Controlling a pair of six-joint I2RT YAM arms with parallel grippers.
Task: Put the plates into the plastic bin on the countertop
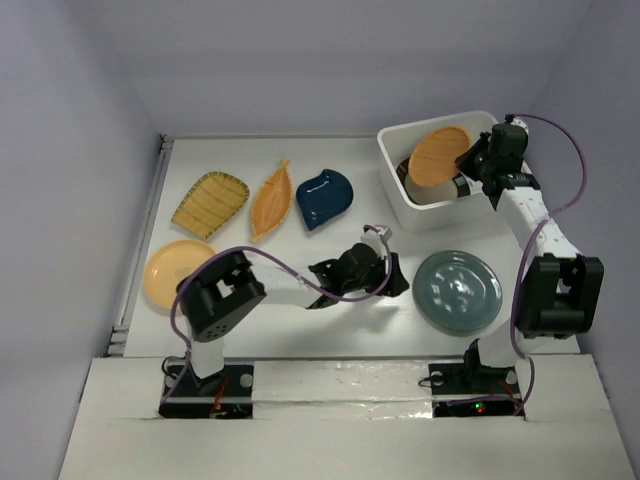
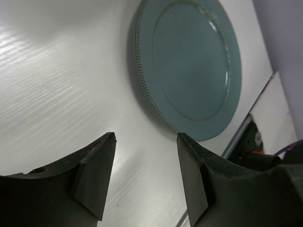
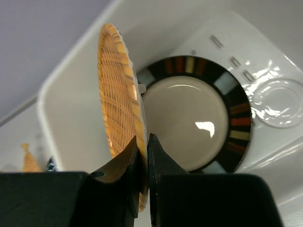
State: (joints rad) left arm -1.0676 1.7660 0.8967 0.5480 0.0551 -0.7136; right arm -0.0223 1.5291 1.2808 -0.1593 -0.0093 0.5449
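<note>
Right tool [image 3: 143, 139] clamps the woven plate [image 3: 116, 94] on edge over the bin [image 1: 432, 215].
A striped plate [image 3: 189, 118] lies flat in the bin, which stands at the far right of the worktop [image 2: 57, 71]. Left tool [image 2: 147, 137] hangs with jaws apart, holding nothing, near the grey-blue plate [image 2: 189, 61].

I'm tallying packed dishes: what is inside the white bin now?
A cream striped-rim plate lies flat in the bin. The right gripper holds the orange woven plate on edge there too. Anything under them is hidden.
</note>
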